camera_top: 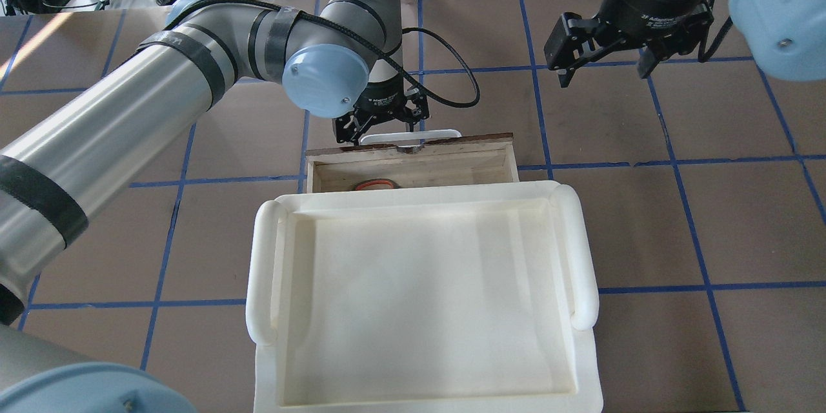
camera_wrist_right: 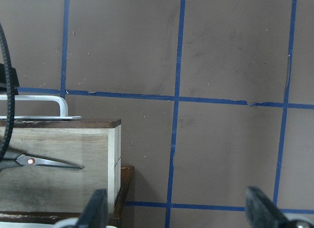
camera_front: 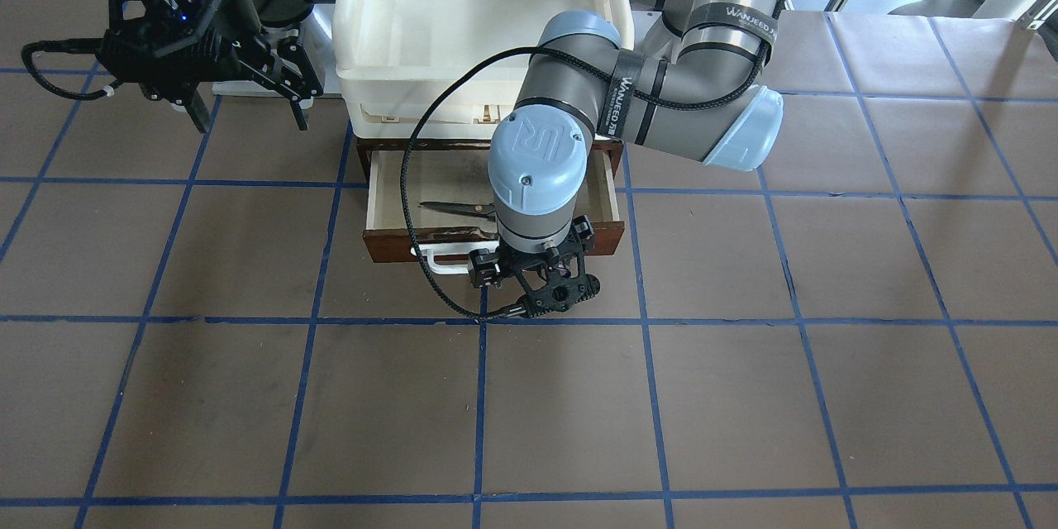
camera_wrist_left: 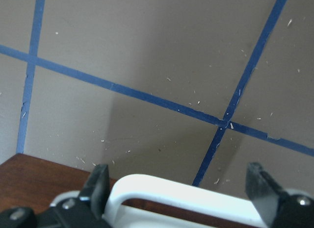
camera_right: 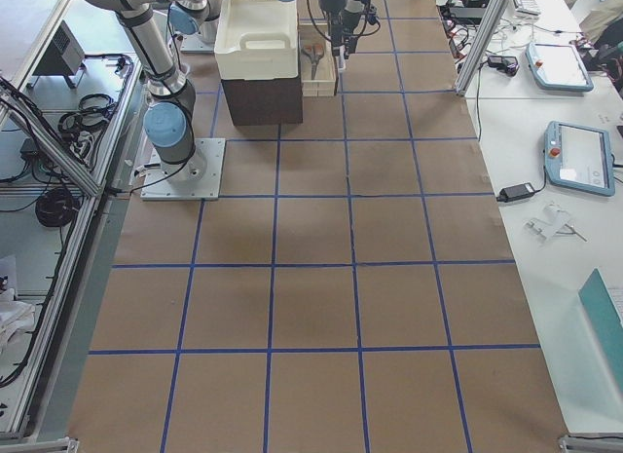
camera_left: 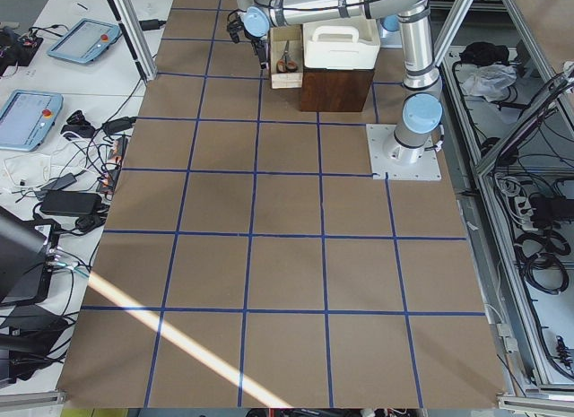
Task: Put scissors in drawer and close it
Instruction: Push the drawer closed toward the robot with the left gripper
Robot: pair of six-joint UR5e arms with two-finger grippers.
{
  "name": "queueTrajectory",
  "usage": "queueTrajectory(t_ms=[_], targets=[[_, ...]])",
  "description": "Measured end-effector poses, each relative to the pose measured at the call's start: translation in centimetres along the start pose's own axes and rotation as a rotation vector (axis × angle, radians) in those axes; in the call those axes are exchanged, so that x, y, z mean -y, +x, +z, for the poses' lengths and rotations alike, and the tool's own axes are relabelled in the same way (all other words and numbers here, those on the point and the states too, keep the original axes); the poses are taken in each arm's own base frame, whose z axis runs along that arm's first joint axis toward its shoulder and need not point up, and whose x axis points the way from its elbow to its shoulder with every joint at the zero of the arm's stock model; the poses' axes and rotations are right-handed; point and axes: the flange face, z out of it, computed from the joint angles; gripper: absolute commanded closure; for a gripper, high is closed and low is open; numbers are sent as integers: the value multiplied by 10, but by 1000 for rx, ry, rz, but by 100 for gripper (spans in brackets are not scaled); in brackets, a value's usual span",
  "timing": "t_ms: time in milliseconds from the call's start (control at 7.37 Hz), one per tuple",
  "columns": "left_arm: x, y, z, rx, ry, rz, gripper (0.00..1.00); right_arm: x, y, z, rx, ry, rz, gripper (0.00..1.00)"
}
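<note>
The scissors (camera_front: 450, 208) lie inside the open drawer (camera_front: 397, 246); their orange-lined loops (camera_top: 374, 184) peek out from under the tray, and the blades show in the right wrist view (camera_wrist_right: 44, 162). The drawer's white bar handle (camera_wrist_left: 162, 186) is right below my left gripper (camera_wrist_left: 179, 189), which is open with a finger on either side of the bar's span. It hangs over the drawer front (camera_top: 381, 126). My right gripper (camera_top: 603, 77) is open and empty, held above the table well off to the drawer's side (camera_front: 252, 126).
A cream-white plastic tray (camera_top: 261, 271) sits on top of the dark wooden cabinet (camera_left: 336, 87) that the drawer slides out of. A black cable (camera_front: 409, 207) loops from the left wrist across the drawer. Brown table with blue tape grid lies all around.
</note>
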Motion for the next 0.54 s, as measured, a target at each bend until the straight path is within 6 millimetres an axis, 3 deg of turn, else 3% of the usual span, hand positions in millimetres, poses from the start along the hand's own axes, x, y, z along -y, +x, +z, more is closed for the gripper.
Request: queueTrajectory(t_ms=[543], targets=[[-7, -3, 1, 24, -39, 11, 0, -4, 1, 1, -11, -4, -6, 0]])
